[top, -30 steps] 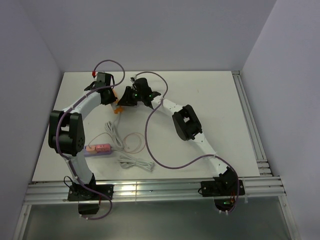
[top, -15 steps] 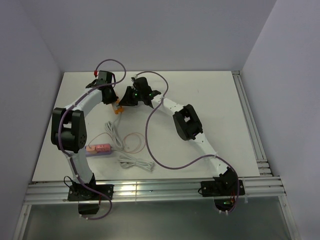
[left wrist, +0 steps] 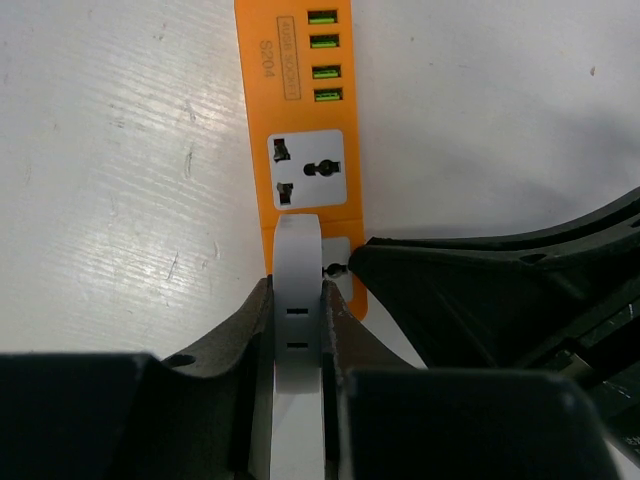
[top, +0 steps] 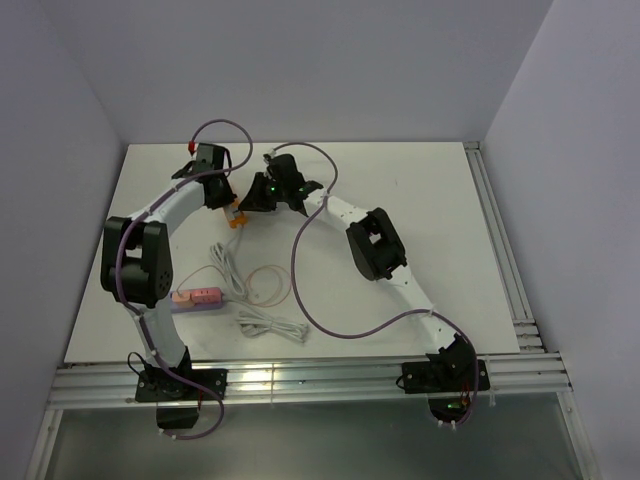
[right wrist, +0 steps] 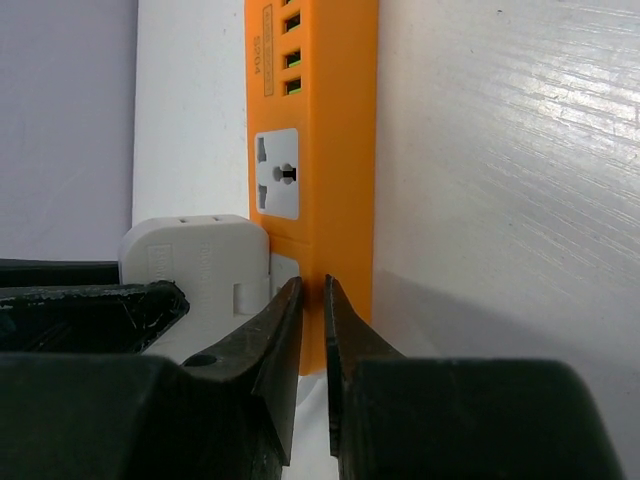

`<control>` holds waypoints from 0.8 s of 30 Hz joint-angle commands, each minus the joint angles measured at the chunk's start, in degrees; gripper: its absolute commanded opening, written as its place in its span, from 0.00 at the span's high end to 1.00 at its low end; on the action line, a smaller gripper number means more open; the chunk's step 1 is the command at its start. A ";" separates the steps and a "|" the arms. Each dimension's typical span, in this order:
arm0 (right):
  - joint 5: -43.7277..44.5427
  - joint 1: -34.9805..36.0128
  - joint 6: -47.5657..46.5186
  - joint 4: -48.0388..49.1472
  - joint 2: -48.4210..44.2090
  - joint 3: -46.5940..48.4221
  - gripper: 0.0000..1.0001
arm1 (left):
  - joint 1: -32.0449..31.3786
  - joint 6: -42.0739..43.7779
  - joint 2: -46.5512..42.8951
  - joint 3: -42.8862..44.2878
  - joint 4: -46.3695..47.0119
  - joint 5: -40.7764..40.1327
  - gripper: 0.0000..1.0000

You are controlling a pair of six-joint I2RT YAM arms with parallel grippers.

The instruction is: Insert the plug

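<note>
pale grey plastic, smooth and hard: the plug point(left wrist: 297, 300) stands on edge in the left pincer point(left wrist: 298, 292), which is pinched on its two broad faces, right at a socket of the orange power strip point(left wrist: 305, 120), toward the far left of the desk point(left wrist: 120, 150). from the right wrist the plug shows as a rounded, boxy block, its end against the strip's white socket plate. whether the prongs are fully seated cannot be told.

the block looks light and rigid, unlikely to deform. its glossy shell could slide or twist in the grip if pushed off-axis. the flat sides, where the left pincer has it, look the best place to hold, leaving the prong end free.

the right pincer point(right wrist: 312, 285) has its black fingers point(right wrist: 280, 330) drawn almost together with a thin slit between them, tips at the strip just beside the plug. whether they nip anything cannot be told.

the strip is a long, stiff, bright orange bar with one free universal socket point(left wrist: 307, 170) on a white plate and four green usb ports point(left wrist: 321, 55) beyond it. it too looks light and may shift on the slick white desk under a push, so bracing it seems wise. nearer the arm bases lie a pink power strip point(top: 195, 297) and loosely bundled white cords point(top: 270, 325).
</note>
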 commanded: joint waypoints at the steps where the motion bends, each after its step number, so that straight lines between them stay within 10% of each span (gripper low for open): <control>1: -1.67 1.53 -0.91 -3.06 -1.38 -2.93 0.91 | -1.59 0.20 2.10 -3.14 -4.01 2.35 0.90; 18: -3.43 0.48 1.37 4.05 -2.44 -7.24 0.83 | -1.59 -0.59 -5.27 -3.75 -3.05 0.51 0.26; 24: -3.96 0.12 1.90 6.26 -2.79 -9.08 0.76 | -1.59 -1.65 -14.41 -6.03 -2.96 -1.60 0.25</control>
